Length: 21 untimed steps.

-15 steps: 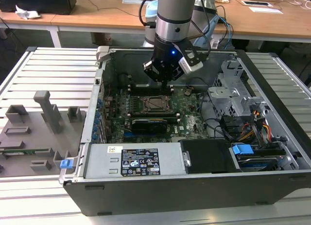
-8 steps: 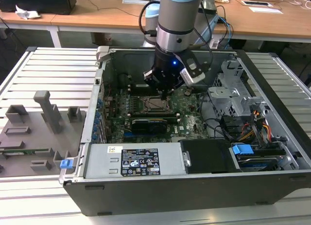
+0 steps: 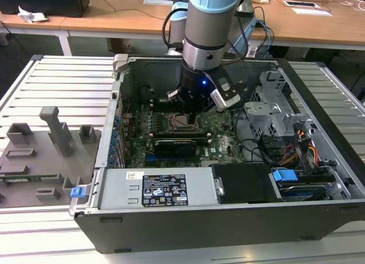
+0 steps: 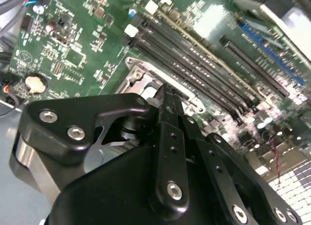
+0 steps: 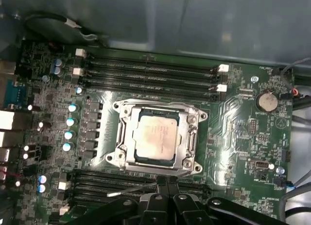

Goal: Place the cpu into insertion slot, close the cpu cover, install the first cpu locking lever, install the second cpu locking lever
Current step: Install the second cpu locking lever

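Chip (image 5: 156,137) seated in socket (image 5: 127,159), cover (image 5: 190,137) down; clenched hand (image 5: 165,182) at lever (image 5: 131,190). Judged step: first lever locking.

The circuit board (image 5: 233,132) is green, speckled with silver solder and small blue-topped capacitors. The cpu (image 5: 156,136) has a silvery-grey top with a warm sheen, framed by the shiny silver cpu cover (image 5: 188,137). The gripper (image 4: 167,101) is matte black, and at its 6 o'clock run long black memory slots (image 4: 204,64)
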### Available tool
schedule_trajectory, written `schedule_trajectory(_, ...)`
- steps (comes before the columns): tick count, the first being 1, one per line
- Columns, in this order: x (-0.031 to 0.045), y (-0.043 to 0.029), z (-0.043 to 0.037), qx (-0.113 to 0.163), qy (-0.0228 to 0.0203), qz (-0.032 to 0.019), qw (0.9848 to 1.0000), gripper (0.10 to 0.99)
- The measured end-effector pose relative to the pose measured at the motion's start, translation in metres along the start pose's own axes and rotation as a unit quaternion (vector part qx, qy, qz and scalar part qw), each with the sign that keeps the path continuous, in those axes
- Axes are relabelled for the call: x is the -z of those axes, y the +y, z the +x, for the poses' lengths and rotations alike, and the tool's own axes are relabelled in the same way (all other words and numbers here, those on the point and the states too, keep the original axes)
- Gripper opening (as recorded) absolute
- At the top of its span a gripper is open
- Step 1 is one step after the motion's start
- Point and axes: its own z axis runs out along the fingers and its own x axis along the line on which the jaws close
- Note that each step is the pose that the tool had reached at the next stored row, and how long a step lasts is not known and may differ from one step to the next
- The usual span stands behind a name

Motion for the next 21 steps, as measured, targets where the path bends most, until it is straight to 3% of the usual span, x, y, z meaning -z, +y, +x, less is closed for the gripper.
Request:
schedule_trajectory(4,0.0,-0.0032,0.0118,0.0,-0.0001,-0.001,1.0,0.106)
schedule_trajectory(6,-0.0012,-0.0035,0.0259,0.0,-0.0002,-0.0018,1.0,0.106)
schedule_trajectory(11,-0.0111,-0.0039,0.0293,0.0,-0.0002,-0.0024,1.0,0.106)
schedule_trajectory(13,-0.0125,-0.0041,0.0315,0.0,-0.0009,-0.0089,1.0,0.106)
schedule_trajectory(14,-0.0127,-0.0044,0.0322,0.0,-0.0015,-0.015,0.9999,0.106)
schedule_trajectory(16,-0.013,-0.0096,0.0355,0.001,-0.0036,-0.0338,0.9994,0.106)
schedule_trajectory(19,-0.0134,-0.0146,0.0389,0.001,-0.0044,-0.041,0.9991,0.106)
schedule_trajectory(21,-0.0142,-0.0176,0.0406,0.001,-0.0052,-0.0487,0.9988,0.106)
